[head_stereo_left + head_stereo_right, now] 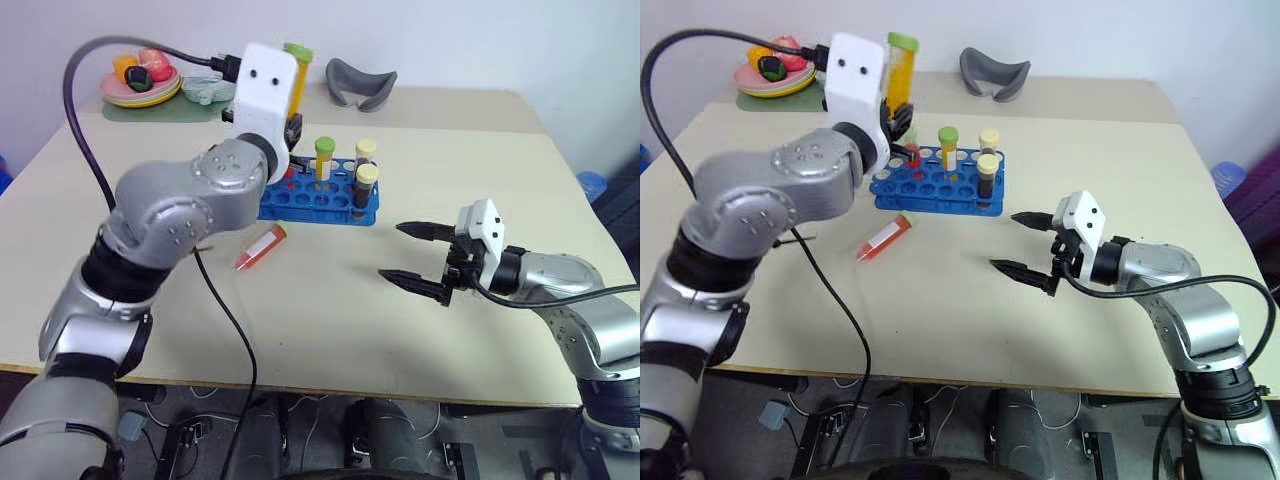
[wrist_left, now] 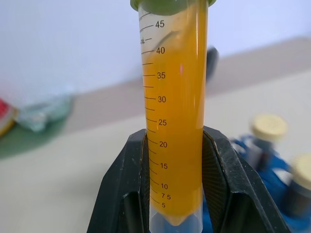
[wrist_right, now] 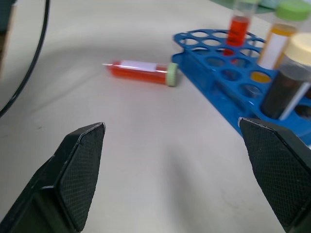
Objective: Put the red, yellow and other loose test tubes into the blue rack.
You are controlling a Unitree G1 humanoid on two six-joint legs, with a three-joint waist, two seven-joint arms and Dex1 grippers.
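My left gripper [image 2: 176,141] is shut on a yellow-orange test tube [image 2: 175,107] with a green cap. It holds the tube upright in the air [image 1: 297,80] above the left end of the blue rack [image 1: 300,205]. In the rack stand a yellow tube [image 1: 324,158], two dark brown tubes with cream caps [image 1: 367,185] and a red one [image 3: 239,26]. A red test tube [image 1: 261,247] with a pale green cap lies loose on the table just in front of the rack. My right gripper [image 1: 389,250] hovers open to the right of that tube, fingers pointing toward it, holding nothing.
A plate of toy food [image 1: 140,85] on a green mat and a grey curved object [image 1: 360,82] sit at the table's back edge. A black cable [image 1: 215,290] hangs from my left arm across the table in front of the red tube.
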